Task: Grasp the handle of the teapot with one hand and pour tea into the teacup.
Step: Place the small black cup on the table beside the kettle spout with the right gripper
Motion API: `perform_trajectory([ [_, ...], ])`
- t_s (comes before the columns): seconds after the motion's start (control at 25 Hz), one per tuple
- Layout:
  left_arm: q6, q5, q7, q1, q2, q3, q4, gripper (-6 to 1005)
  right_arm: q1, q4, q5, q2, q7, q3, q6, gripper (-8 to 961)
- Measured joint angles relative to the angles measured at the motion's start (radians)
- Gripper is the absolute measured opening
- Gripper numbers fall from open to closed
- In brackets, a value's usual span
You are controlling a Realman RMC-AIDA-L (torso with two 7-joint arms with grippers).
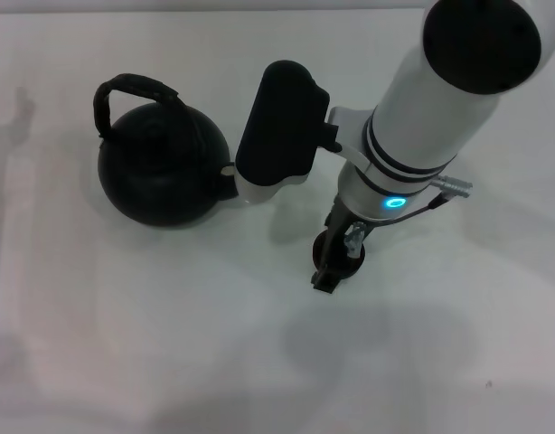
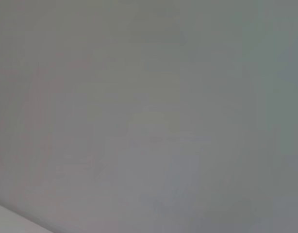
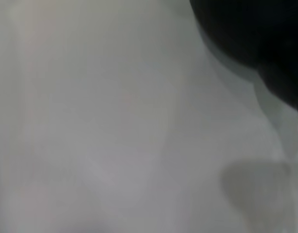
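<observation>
one teapot (image 1: 160, 172) sits upright on the white bench (image 1: 124, 344), handle (image 1: 133, 93) arched over its top, spout toward the right arm. the right tool (image 1: 334, 271) hangs low just beside and right of it, over a dark round base; its spread can't be told. no readable writing anywhere.
</observation>
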Motion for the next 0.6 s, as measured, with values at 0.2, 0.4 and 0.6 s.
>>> perform_trajectory([
  [0.2,0.001,0.0,-0.001,0.0,0.001,0.0,0.0,890,-0.058,-0.009,0.011,0.0,-0.061,0.038,-0.073,842],
  [0.4,0.002,0.002,-0.001,-0.002,0.002,0.0,-0.004,890,-0.117,-0.009,0.063,-0.001,-0.15,0.138,-0.084,841],
  [0.6,0.002,0.006,-0.001,-0.01,0.003,0.007,-0.007,890,-0.192,-0.005,0.121,-0.006,-0.254,0.292,-0.065,840],
])
